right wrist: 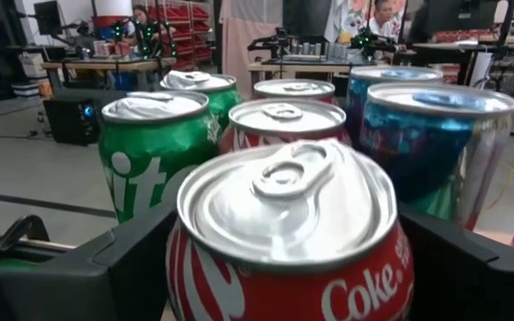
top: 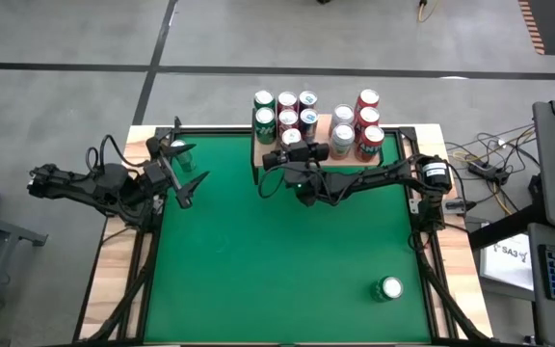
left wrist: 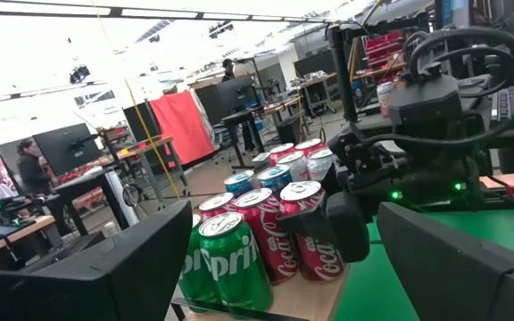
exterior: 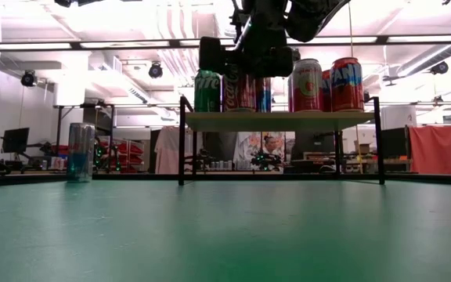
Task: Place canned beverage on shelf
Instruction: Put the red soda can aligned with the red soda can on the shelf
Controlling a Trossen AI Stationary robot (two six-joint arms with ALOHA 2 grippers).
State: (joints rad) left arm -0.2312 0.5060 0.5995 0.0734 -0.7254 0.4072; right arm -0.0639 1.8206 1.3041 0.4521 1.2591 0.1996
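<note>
The shelf (exterior: 280, 120), a light wooden board on thin black legs, stands at the table's far middle and carries several cans in two groups. A red Coke can (right wrist: 293, 241) stands at the near edge of the left group (top: 291, 138), with a green Sprite can (right wrist: 150, 152) and others behind it. My right gripper (top: 291, 146) is shut on this Coke can. At the table's left, my left gripper (top: 189, 183) hangs above the felt, open with nothing between its fingers (left wrist: 105, 267). My right gripper pinches the Coke can's side wall (right wrist: 194, 267) just below the top rim, one finger (right wrist: 132, 259) on each side. The fingers lie level and come from the table's near side. The can is upright, its bottom on the shelf board (left wrist: 306, 299).
A loose can (top: 390, 287) stands on the green felt at the near right. A slim tall can (exterior: 81, 153) stands at the far left, close to my left arm. Cables and a desk lie beyond the table's right edge. People and benches show in the room behind.
</note>
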